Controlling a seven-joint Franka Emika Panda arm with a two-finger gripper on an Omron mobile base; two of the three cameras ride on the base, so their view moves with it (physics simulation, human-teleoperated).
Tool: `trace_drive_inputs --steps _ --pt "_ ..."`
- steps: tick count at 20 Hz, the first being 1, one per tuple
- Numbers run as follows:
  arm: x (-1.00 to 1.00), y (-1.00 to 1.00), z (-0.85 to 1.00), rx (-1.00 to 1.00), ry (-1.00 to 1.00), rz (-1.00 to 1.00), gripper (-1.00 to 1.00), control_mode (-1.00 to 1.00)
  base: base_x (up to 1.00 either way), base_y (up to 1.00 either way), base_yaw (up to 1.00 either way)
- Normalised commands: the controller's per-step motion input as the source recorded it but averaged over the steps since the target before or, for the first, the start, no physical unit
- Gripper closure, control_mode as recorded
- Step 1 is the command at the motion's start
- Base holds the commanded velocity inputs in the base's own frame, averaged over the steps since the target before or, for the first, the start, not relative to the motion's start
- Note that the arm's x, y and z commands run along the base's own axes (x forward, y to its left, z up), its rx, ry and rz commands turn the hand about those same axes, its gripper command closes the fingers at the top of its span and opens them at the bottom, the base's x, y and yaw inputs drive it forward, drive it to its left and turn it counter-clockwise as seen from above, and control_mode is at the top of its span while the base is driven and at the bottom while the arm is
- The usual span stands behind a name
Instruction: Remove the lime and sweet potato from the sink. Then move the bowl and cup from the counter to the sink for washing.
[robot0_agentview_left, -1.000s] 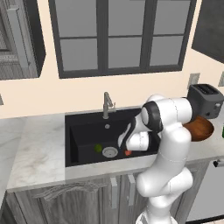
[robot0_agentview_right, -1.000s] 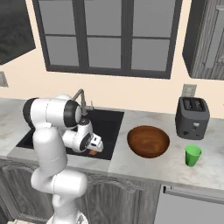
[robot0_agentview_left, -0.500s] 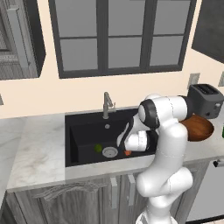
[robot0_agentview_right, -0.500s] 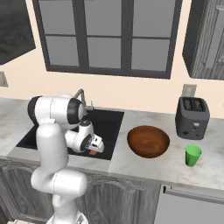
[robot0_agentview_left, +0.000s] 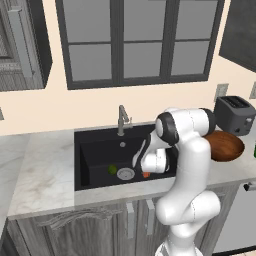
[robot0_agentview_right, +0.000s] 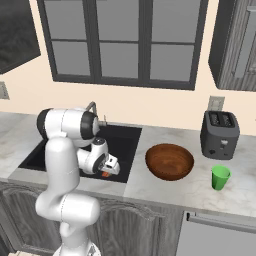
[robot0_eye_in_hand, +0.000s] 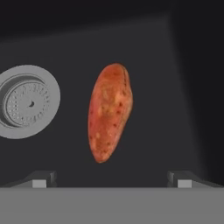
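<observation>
While my arm reaches down into the sink (robot0_agentview_left: 95, 150), I line up on the sweet potato.

Going largest to smallest: the black basin holds both items to be removed; the wooden bowl (robot0_agentview_right: 169, 161) and green cup (robot0_agentview_right: 220, 177) wait on the counter (robot0_agentview_right: 165, 192) to its right. My gripper (robot0_eye_in_hand: 109, 181) hangs spread wide, its 2 fingertips still above the sweet potato (robot0_eye_in_hand: 109, 113), which lies loose on the basin floor beside the drain (robot0_eye_in_hand: 27, 101), ready to be pinched. The lime (robot0_agentview_left: 113, 169) sits past the drain.

Speckled orange-red sweet potato (robot0_eye_in_hand: 110, 113), matte black sink (robot0_eye_in_hand: 175, 65), silver drain (robot0_eye_in_hand: 27, 101)
</observation>
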Motion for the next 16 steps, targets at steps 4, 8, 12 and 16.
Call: trace_drive_inputs --steps 4,8,12,16 --pt "0.12 0.0 -0.12 0.0 0.0 0.0 -1.0 -1.0 0.0 0.0 0.0" --pt "0.12 0.0 -0.12 0.0 0.0 0.0 -1.0 -1.0 0.0 0.0 0.0" --pt "0.12 0.0 -0.11 0.0 0.0 0.0 -1.0 -1.0 0.0 0.0 0.0" --pt "0.1 0.0 -0.11 0.0 0.0 0.0 -1.0 -1.0 0.0 0.0 0.0"
